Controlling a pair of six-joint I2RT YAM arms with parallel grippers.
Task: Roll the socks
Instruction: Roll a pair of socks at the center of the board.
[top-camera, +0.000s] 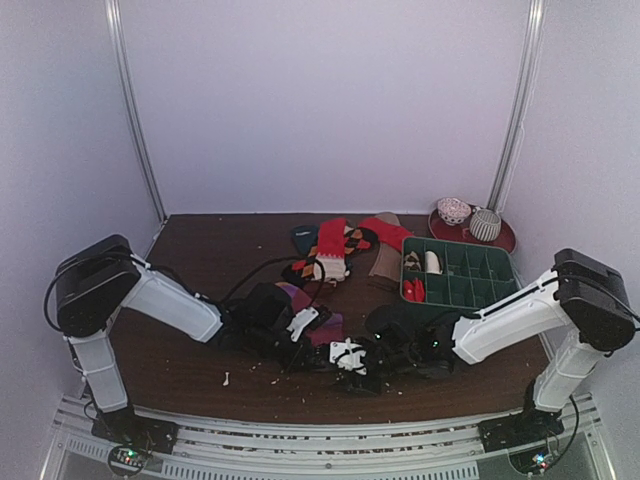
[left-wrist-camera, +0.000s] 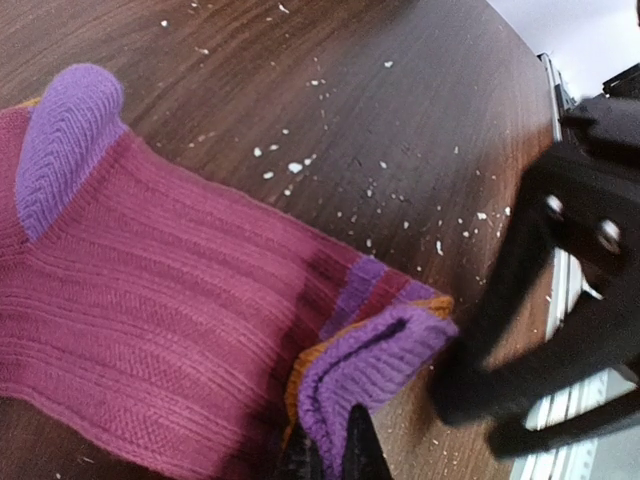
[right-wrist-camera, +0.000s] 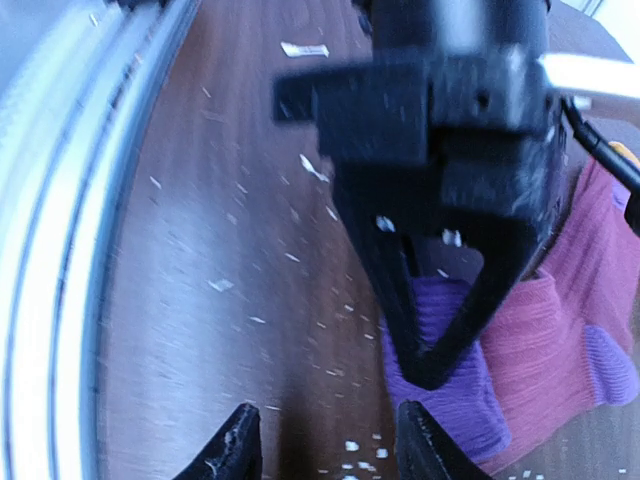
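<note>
Two fingers of the left gripper (left-wrist-camera: 330, 452) meet at the bottom centre of the left wrist view. They are pinched tight on the purple cuff (left-wrist-camera: 375, 365) of the purple-magenta sock (left-wrist-camera: 170, 320). The cuff is bunched at the bite, with an orange edge showing under it. From there the sock spreads flat toward the left edge of the frame, its ribbed magenta body carrying a purple patch at upper left. In the right wrist view the same pinch shows as a black V at centre frame, its tip on the purple cloth.

The right gripper (right-wrist-camera: 332, 448) has its fingers well apart at the bottom of its own view, with nothing between them but the bare table (right-wrist-camera: 220, 200). It sits low, just beside the cuff, facing the left gripper nose to nose. White flecks (left-wrist-camera: 295, 167) are scattered over the dark wood around both.

From above, the left arm (top-camera: 170, 300) reaches in from the lower left, its forearm sloping down toward centre frame. The right arm (top-camera: 510, 320) mirrors it from the lower right, forearm sloping down to the left. The two wrists sit close together just below centre. A heap of other socks (top-camera: 335, 250) lies above centre, apart from the held one. The green tray (top-camera: 470, 285) sits to the right of the heap.
</note>
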